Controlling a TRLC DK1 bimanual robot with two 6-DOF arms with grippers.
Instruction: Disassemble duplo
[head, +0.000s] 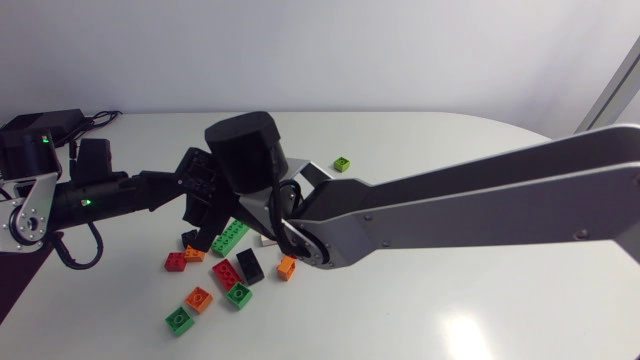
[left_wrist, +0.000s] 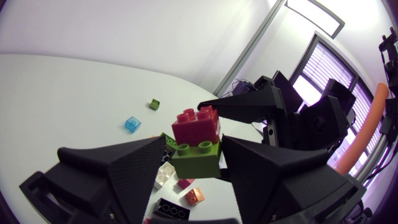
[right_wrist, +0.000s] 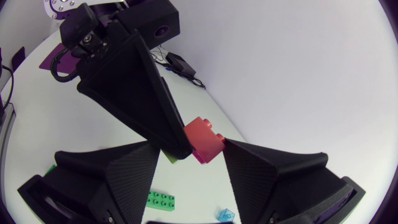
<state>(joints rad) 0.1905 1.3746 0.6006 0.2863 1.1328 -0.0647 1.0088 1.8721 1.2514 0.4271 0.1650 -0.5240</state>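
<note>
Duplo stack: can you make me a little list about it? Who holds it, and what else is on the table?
stack: red brick stuck on top of green brick
left gripper: shut on the green brick
right gripper: at the red brick; grip unclear
where: held up over the table
pulled apart yet: no
loose bricks: red, orange, green and black, lying under the arms
off alone: one small green piece and one clear blue piece

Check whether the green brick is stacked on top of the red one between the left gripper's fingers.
No, the red brick sits on top of the green brick, which the left gripper holds between its fingers.
</note>
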